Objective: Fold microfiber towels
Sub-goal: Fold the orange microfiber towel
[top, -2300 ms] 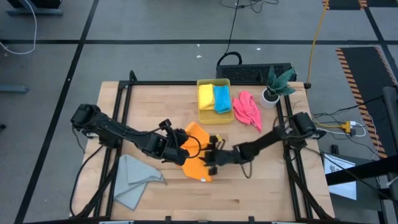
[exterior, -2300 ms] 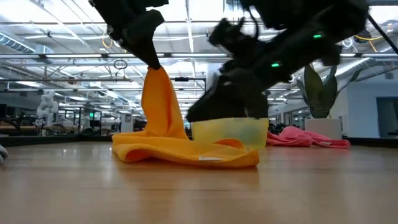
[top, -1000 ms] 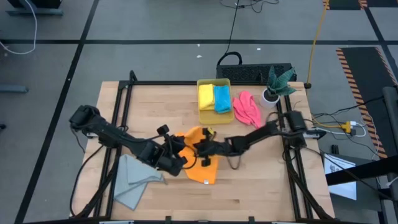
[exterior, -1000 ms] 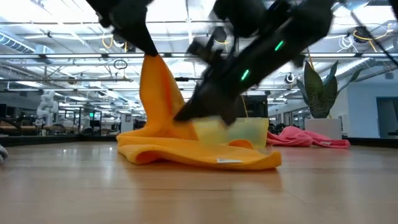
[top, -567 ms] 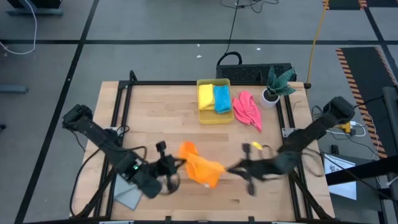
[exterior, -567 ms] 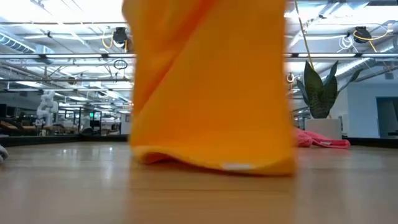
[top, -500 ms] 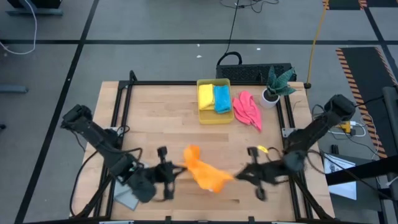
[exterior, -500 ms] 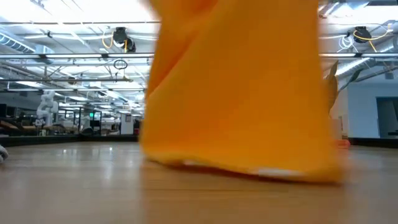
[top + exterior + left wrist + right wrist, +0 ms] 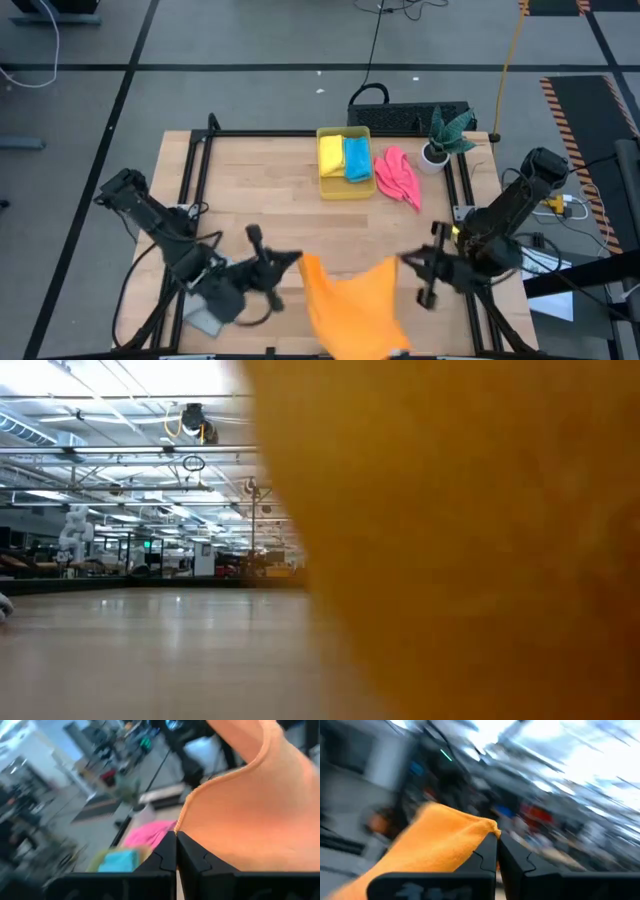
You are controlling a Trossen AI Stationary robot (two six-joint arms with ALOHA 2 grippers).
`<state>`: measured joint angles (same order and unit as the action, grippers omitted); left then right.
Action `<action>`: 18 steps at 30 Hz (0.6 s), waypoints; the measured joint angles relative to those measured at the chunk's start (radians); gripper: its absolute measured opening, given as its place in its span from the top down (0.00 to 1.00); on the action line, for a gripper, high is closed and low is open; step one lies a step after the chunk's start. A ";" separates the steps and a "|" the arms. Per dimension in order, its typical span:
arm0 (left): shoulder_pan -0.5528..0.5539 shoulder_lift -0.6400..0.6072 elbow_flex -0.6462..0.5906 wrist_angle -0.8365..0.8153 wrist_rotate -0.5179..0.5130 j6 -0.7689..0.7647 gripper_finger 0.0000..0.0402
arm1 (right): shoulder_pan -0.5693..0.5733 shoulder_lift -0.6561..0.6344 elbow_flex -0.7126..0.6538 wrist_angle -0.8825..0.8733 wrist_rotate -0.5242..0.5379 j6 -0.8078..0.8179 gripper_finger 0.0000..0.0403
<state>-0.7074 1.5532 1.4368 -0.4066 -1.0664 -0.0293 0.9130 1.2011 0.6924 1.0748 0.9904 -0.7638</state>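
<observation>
The orange towel point(image 9: 352, 300) hangs stretched between the two grippers near the front edge of the table point(image 9: 260, 190), each gripper pinching one upper corner. The left gripper point(image 9: 292, 260) sits at the towel's left corner, and in the left wrist view its fingers point(image 9: 165, 857) are pressed together on the cloth's hemmed edge. The right gripper point(image 9: 405, 261) is at the opposite corner, and its wrist view shows its fingers point(image 9: 487, 855) closed on a bunched orange corner. From above, the cloth spreads downward from the line between the two grippers and reaches the front edge of the table. In the low view the orange towel point(image 9: 470, 540) fills most of the picture, close to the camera, with bare wooden tabletop to its left. The grey towel point(image 9: 205, 318) lies at the front left of the table, mostly covered by the left arm. At the back of the table the yellow towel point(image 9: 331, 157) and the blue towel point(image 9: 356, 158) lie folded side by side in the yellow bin point(image 9: 344, 190). The pink towel point(image 9: 397, 177) lies crumpled just to the right of the bin, and a potted plant point(image 9: 442, 137) stands near the back right corner.
</observation>
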 joint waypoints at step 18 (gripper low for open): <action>-0.009 0.001 -0.052 -0.135 0.102 -0.237 0.99 | 0.068 0.000 -0.158 0.006 -0.113 0.195 1.00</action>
<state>-0.7162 1.5539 1.3846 -0.5420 -0.9648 -0.2662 0.9806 1.2015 0.5345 1.0804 0.8772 -0.5685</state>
